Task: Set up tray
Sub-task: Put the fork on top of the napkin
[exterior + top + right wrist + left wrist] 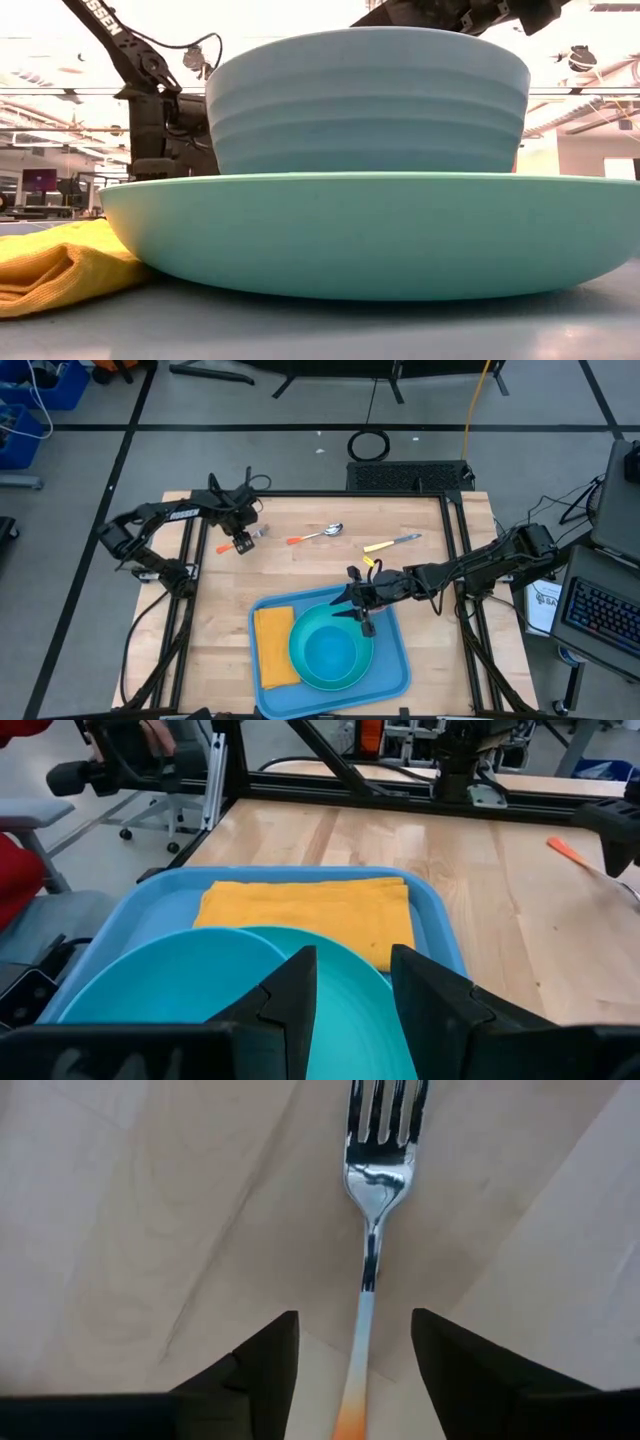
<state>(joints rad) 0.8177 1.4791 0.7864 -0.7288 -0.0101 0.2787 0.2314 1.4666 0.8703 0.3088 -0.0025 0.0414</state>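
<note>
Left gripper [354,1370] open w/ fork [372,1200] handle between fingers, lined up for pickup. Right gripper [357,606] parted, empty, over bowl [332,655] on tray [395,678], front-centre of table.

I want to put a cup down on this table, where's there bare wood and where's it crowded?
Bare wood lies left of the blue tray, in front of the left gripper, and right of the tray below the yellow-handled utensil. Crowded: the tray, filled by the yellow napkin and teal plate, with the right gripper over it, and the back strip with the fork and spoon.
</note>
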